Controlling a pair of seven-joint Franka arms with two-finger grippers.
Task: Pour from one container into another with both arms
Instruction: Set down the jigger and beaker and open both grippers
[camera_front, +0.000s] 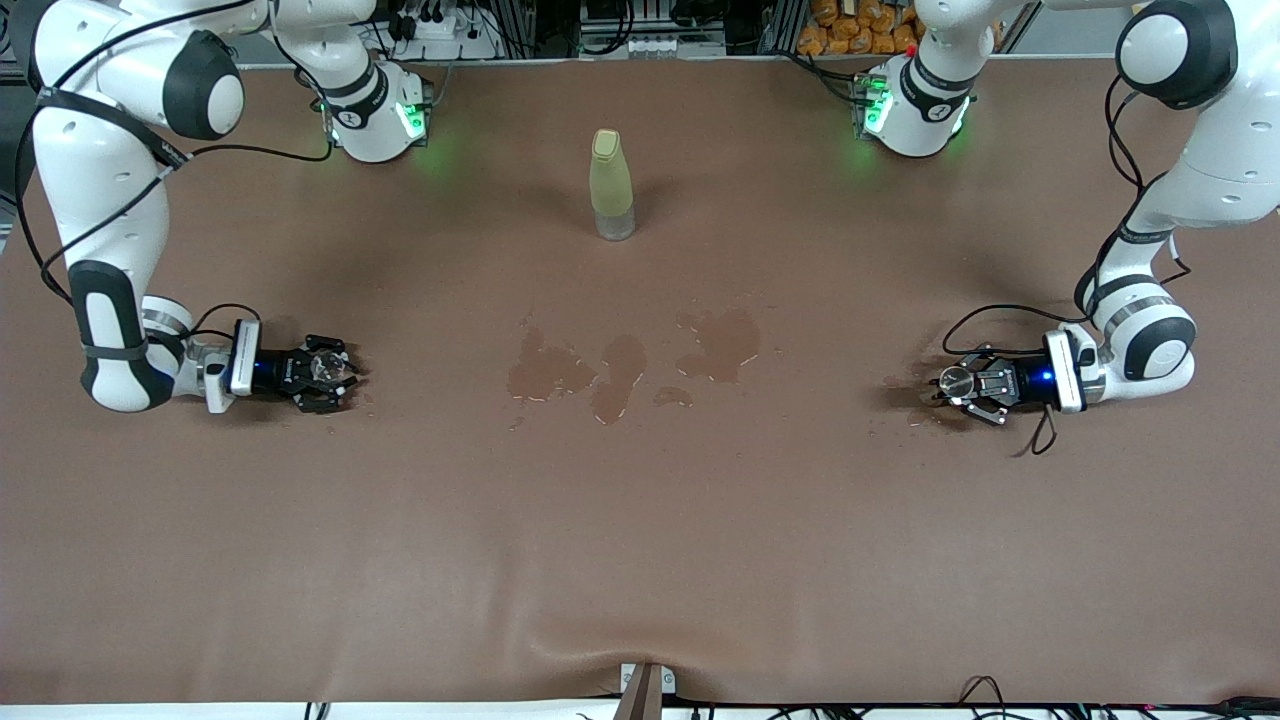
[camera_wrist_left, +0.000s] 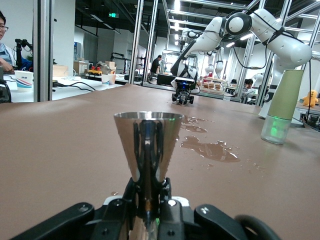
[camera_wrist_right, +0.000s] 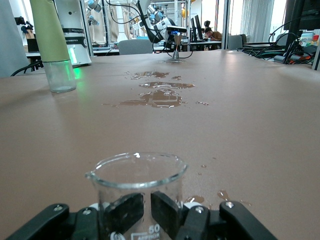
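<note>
**Both grippers low at the table ends, each closed on a vessel**

We see the left gripper (camera_front: 950, 388) down at the brown table (camera_front: 640, 540), at the left arm's end. Its fingers (camera_wrist_left: 172, 207) are drawn in tight around the stem of a polished steel cone-shaped measuring cup (camera_wrist_left: 148, 147), which stands upright with its wide mouth up. In the front view the same cup (camera_front: 955, 381) shows as a small shiny ring at the tips of that gripper.

The right gripper (camera_front: 325, 375) sits low at the right arm's end of the table. Its fingers (camera_wrist_right: 167, 212) are pressed against the wall of a clear glass beaker with a pouring lip (camera_wrist_right: 136, 192), upright and gripped near its base. From the front camera the beaker (camera_front: 322, 368) is only a faint glassy disc between the black fingers.

Between the two grippers, and about as near to the front camera as they are, dark wet spill patches (camera_front: 625, 370) spread across the middle of the table. Farther from the front camera than the patches, close to the robots' bases, stands a tall pale yellow-green bottle with a clear bottom (camera_front: 611, 185), upright, capped and well apart from both grippers. It also shows in the left wrist view (camera_wrist_left: 282, 107) and the right wrist view (camera_wrist_right: 52, 45).
</note>
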